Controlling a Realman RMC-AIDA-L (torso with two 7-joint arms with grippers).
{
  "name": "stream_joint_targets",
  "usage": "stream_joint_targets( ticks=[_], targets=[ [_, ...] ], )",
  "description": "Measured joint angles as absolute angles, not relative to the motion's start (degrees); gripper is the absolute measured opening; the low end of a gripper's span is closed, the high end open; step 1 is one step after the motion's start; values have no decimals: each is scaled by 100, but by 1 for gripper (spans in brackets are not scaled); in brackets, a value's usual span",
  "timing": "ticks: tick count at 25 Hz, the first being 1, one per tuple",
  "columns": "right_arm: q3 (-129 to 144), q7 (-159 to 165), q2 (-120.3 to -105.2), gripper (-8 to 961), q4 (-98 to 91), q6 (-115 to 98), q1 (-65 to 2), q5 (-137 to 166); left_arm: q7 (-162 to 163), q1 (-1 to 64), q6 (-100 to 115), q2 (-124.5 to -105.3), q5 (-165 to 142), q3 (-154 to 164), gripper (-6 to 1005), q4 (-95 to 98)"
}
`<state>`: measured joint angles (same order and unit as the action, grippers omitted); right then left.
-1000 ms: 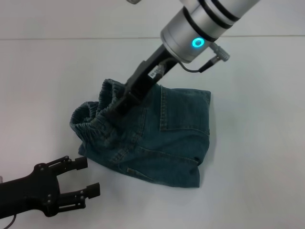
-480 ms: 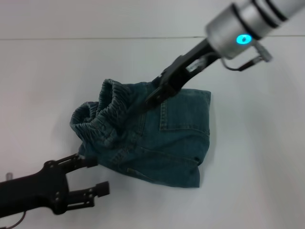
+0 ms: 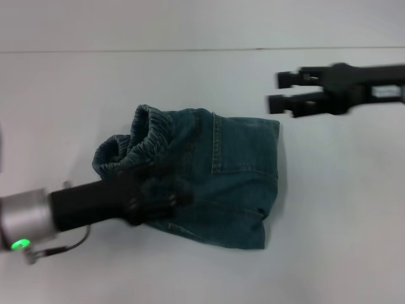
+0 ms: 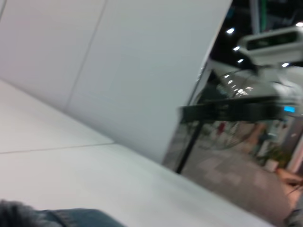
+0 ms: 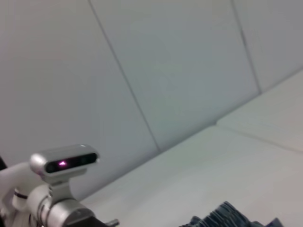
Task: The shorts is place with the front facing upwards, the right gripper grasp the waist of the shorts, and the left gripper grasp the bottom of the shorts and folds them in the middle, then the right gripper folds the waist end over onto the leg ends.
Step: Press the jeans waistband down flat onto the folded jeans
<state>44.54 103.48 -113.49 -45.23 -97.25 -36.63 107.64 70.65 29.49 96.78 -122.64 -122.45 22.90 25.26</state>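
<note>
The blue denim shorts point(image 3: 221, 171) lie folded in the middle of the white table, with the gathered elastic waist point(image 3: 136, 139) bunched up at their left end. My left gripper point(image 3: 166, 193) reaches in from the lower left and lies blurred over the shorts' near left part. My right gripper point(image 3: 273, 92) hovers above the table beyond the shorts' far right corner, open and holding nothing. A strip of denim point(image 4: 71, 218) shows in the left wrist view. The ruffled waist point(image 5: 227, 215) shows in the right wrist view.
The white table point(image 3: 342, 209) spreads around the shorts, with a seam line point(image 3: 190, 49) along the back. The right wrist view shows my left wrist camera point(image 5: 64, 163) and grey wall panels. A glass partition point(image 4: 227, 113) stands beyond the table in the left wrist view.
My right gripper let go of the shorts and pulled away up and to the right. My left arm swung in from the lower left onto the shorts. The shorts kept their shape.
</note>
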Motion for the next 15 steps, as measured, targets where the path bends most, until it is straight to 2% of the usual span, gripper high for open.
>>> stream_joint_targets(
  ticks=[4, 8, 15],
  targets=[
    [4236, 9881, -11341, 958, -4369, -9876, -3140, 10472, 7095, 3282, 8820, -12398, -12243, 2323, 862, 2388],
    [4158, 9760, -11357, 959, -4306, -9918, -2882, 10477, 7089, 3442, 8017, -12404, -12136, 2293, 862, 2200],
    [4192, 9691, -11411, 958, -4264, -9962, -2757, 10574, 7070, 3313, 7413, -12400, -11433, 2277, 861, 2216]
  ],
)
